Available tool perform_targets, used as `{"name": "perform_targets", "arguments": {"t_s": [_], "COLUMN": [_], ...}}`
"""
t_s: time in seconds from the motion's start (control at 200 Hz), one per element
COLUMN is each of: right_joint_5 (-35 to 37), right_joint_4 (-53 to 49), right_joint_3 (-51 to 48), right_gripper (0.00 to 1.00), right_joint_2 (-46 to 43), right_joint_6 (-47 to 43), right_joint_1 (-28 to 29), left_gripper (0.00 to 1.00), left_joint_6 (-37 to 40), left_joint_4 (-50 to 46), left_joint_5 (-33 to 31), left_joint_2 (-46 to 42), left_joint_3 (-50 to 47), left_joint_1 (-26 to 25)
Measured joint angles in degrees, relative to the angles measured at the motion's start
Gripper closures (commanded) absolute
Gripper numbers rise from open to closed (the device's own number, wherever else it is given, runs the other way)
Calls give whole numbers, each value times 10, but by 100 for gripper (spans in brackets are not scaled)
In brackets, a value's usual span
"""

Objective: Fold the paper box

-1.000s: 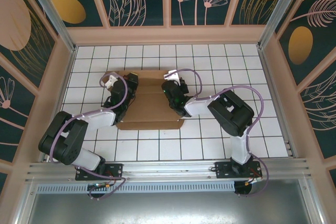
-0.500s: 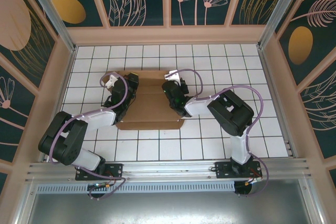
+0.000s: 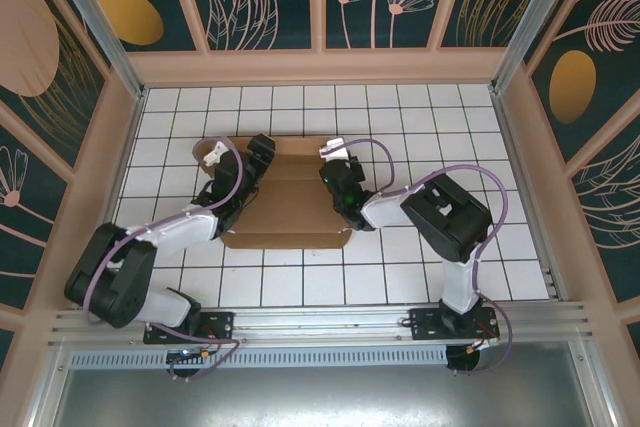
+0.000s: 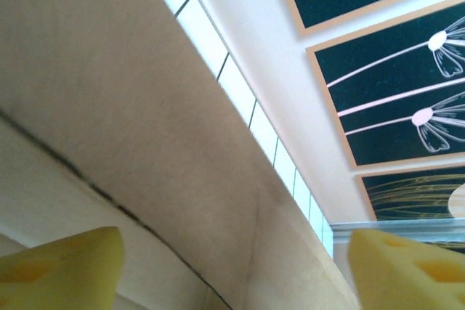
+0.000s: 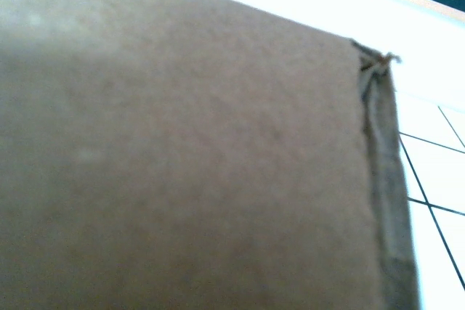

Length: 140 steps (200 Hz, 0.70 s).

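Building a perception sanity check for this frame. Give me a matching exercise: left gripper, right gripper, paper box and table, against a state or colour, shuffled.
Column A
1. left gripper
2. right gripper
3. paper box
4. table

Column B
a. brown cardboard, lying between the two arms
b. shut, at the box's right side
c. white tiles with dark grid lines
d. open, jaws wide apart

Pairs: 1-d; 2-b; 3-a; 4-c

Bright even light; close up, the paper box (image 5: 182, 165) blurs (white tiles (image 5: 436, 172) glare).
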Motion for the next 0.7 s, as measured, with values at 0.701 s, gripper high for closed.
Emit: {"name": "perform_targets", "arguments": {"t_s": [0.701], "right_joint_5": [-45], "right_joint_4": [86], "right_joint_3": [-50], "right_gripper": [100], "right_joint_2": [-17], "right_joint_6": [-56], "right_joint_1": [-49], "left_gripper": [15], "left_joint_6": [158], "left_joint_4": [-352], "left_joint_5": [-56], "left_joint_2": [-335], "left_joint_3": [-52], "left_joint_1": [0]}}
